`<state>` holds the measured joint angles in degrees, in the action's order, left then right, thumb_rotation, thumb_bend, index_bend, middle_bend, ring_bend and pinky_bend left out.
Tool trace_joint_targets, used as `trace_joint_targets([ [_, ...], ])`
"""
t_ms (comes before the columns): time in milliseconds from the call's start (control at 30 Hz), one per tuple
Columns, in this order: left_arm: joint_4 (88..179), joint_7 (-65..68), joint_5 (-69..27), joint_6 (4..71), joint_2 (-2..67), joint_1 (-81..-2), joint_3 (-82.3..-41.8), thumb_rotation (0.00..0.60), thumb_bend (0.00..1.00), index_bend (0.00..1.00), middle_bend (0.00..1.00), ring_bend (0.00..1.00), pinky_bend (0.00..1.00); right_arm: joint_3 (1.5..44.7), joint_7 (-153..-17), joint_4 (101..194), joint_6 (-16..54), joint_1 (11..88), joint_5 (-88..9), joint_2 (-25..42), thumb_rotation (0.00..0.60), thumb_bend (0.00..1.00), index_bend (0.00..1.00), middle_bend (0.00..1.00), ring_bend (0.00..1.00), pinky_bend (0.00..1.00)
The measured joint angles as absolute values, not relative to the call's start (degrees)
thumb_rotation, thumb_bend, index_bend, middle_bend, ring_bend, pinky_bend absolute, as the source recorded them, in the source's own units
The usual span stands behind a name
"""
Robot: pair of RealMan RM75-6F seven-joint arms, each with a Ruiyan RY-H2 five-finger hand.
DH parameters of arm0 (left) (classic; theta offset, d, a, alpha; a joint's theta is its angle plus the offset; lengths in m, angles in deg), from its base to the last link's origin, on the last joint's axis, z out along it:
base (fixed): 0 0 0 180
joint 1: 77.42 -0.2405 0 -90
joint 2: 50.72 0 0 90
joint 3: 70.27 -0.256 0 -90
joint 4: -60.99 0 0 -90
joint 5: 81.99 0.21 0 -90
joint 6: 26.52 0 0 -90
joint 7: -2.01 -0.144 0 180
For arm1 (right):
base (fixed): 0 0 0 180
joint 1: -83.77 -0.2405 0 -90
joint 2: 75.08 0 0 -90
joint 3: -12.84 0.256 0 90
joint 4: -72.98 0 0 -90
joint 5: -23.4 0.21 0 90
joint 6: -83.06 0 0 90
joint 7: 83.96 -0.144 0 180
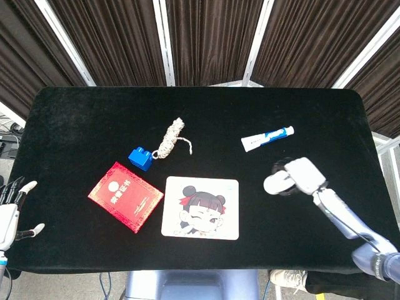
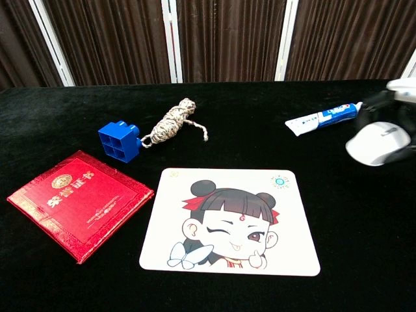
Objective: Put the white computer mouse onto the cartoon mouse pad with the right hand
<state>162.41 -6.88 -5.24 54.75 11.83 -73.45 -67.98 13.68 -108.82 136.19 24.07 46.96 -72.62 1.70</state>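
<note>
The white computer mouse [image 1: 275,183] [image 2: 376,143] hangs above the black table, held in my right hand [image 1: 299,177] [image 2: 398,117], which grips it from the right. It is to the right of the cartoon mouse pad [image 1: 200,207] [image 2: 230,220], with a gap of bare cloth between them. The pad lies flat near the table's front edge and shows a winking girl with black hair buns. My left hand [image 1: 11,212] hovers off the table's front left corner with fingers spread and nothing in it.
A blue-and-white tube [image 1: 267,138] [image 2: 324,118] lies just behind the mouse. A red booklet [image 1: 125,195] [image 2: 77,201] sits left of the pad. A blue brick [image 1: 141,157] [image 2: 119,141] and a coil of rope [image 1: 171,139] [image 2: 171,122] lie behind the booklet and pad.
</note>
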Motion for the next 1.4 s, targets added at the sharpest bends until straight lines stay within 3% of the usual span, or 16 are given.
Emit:
trace_joint_targets([
  [233,162.1,-5.9,-5.2,54.5,11.7,-73.4,-68.0,0.6,0.12,0.14,0.0,0.0,0.0,15.8,-101.0,143.5,28.7,41.4,-72.4,3.0,0.6,0.11,0.61,0.53,0.36,0.63],
  [567,161.8,-5.0,-5.2,54.1,11.6,-73.3,-67.9,0.6,0.12,0.15,0.0,0.0,0.0,17.4,-96.2,146.1,34.4,34.5,-72.4,8.5,0.6,0.11,0.61,0.53,0.36,0.63],
  [1033,161.5,-4.4,-5.2,53.8,11.4,-73.2,-68.0,0.6,0.12,0.15,0.0,0.0,0.0,14.4,-97.1,145.0,37.1,28.9,-76.1,14.6,0.6,0.11,0.61,0.53,0.36,0.63],
  [1400,161.4,-4.2,-5.1,53.9,11.4,-73.2,-68.0,0.6,0.12,0.15,0.0,0.0,0.0,13.1,-96.5,140.7,35.5,28.0,-76.4,18.6,0.6,0.11,0.61,0.53,0.36,0.55],
])
